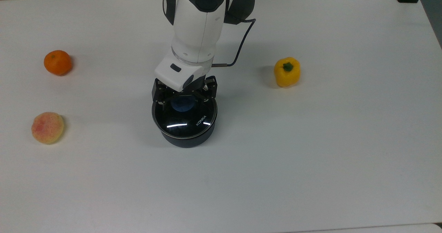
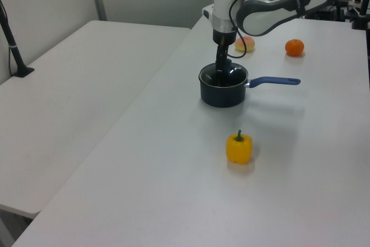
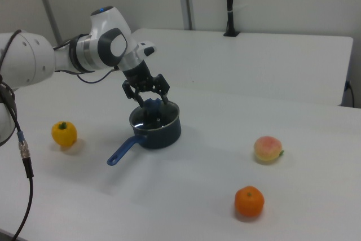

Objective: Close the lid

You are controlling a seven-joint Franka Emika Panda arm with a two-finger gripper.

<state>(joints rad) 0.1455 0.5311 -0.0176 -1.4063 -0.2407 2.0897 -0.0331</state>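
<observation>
The round glass lid (image 1: 186, 120) with white KONKA lettering lies flat on the dark saucepan (image 1: 186, 141), covering its mouth. Its blue knob (image 1: 182, 104) shows between my fingers. My gripper (image 1: 183, 96) hangs straight over the knob, open, with one finger on each side and a gap to the knob. In the right view the gripper (image 3: 148, 95) stands spread just above the knob (image 3: 151, 104), and the saucepan (image 3: 163, 134) points its long blue handle (image 3: 121, 152) towards the right view's lower left. In the left view the arm hides the middle of the lid on the saucepan (image 2: 222, 93).
On the white table (image 1: 310, 157) a yellow bell pepper (image 1: 287, 71) stands at the top view's right. An orange (image 1: 57, 62) and a peach (image 1: 47, 127) lie at the top view's left. A second table (image 2: 75, 96) adjoins in the left view.
</observation>
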